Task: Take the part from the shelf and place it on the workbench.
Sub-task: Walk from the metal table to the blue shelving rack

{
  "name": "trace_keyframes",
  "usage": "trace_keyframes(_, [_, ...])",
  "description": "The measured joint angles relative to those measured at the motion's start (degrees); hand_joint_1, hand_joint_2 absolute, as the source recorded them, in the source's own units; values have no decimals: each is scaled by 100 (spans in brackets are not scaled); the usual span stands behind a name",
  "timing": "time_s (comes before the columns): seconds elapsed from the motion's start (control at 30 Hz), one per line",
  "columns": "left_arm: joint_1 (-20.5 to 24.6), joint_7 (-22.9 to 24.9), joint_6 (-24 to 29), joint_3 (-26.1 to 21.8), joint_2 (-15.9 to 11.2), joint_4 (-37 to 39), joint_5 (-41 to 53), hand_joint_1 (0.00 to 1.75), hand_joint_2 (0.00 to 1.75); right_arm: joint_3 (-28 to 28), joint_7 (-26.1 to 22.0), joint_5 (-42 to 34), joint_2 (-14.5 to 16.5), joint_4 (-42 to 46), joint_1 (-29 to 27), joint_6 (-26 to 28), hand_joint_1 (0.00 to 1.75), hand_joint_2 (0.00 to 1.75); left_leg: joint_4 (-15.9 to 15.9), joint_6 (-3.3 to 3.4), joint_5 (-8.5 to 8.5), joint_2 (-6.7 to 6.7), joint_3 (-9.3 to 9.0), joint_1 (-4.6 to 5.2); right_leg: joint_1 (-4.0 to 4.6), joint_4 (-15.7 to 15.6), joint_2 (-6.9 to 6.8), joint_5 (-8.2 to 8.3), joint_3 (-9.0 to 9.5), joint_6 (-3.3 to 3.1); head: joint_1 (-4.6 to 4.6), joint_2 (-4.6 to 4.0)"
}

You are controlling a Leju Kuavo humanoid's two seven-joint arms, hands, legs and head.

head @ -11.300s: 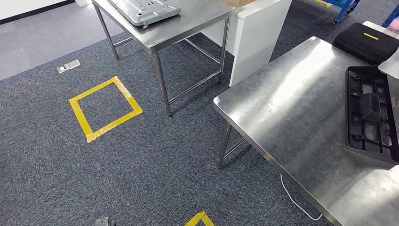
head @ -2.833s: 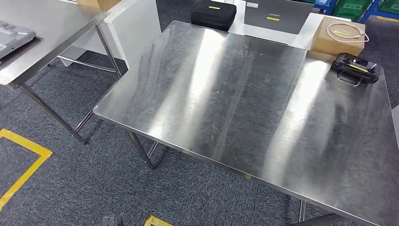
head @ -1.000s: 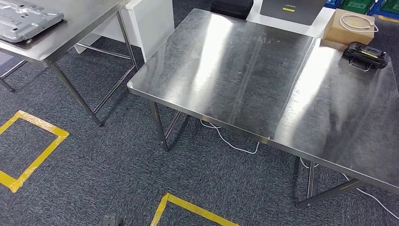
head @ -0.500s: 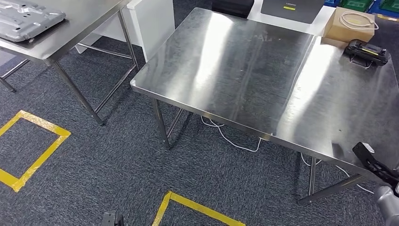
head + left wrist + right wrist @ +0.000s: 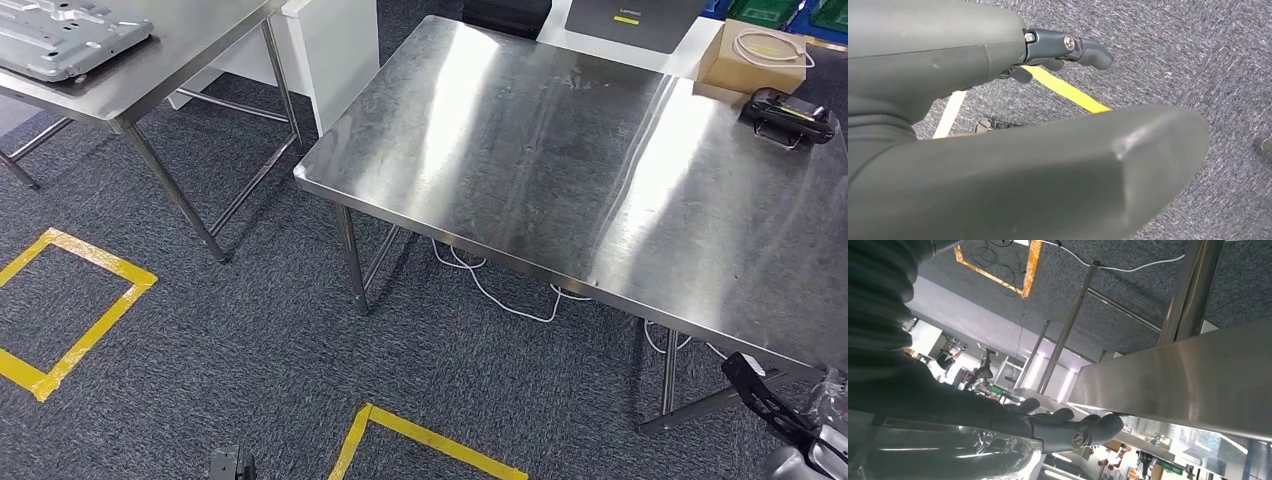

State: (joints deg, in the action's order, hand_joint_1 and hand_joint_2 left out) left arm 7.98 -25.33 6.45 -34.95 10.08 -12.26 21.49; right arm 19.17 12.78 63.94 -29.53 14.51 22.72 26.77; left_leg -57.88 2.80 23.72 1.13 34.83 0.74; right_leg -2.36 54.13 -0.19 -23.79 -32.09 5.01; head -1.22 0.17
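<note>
The workbench (image 5: 560,150) is a bare steel table ahead and to the right in the head view. My right hand (image 5: 765,400) shows at the bottom right corner, below the bench's near edge, with dark fingers pointing up and left. In the right wrist view that hand (image 5: 1068,427) has clear plastic wrapping on it and holds nothing, close under the bench's steel edge (image 5: 1173,380). My left hand (image 5: 1063,47) hangs over the carpet with its fingers apart and nothing in it.
A second steel table (image 5: 190,60) at the left carries a grey metal plate (image 5: 70,35). On the bench's far right stand a cardboard box (image 5: 755,55) and a black device (image 5: 795,115). Yellow tape squares (image 5: 80,310) mark the carpet; a white cable (image 5: 500,295) lies under the bench.
The camera has moved, so the whole scene has shifted a little to the right. My right hand, absent a second ago, has come into the bottom right corner and now sits lower.
</note>
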Motion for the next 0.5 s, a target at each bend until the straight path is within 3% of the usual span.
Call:
trace_keyframes(0.2, [-1, -3, -24, -2, -21, 0, -63, 0, 0, 96, -49, -134, 172, -1, -185, 188, 0, 175, 0, 12, -9, -1, 2, -3, 2, 3, 0, 8, -2, 11, 0, 0])
trace_keyframes(0.5, [-81, -77, -44, -4, -38, 2, -220, 0, 0, 210, 108, -510, 865, -59, -837, -53, 0, 175, 0, 10, -10, -4, 8, -18, 14, 12, 0, 8, -16, 11, -1, 0])
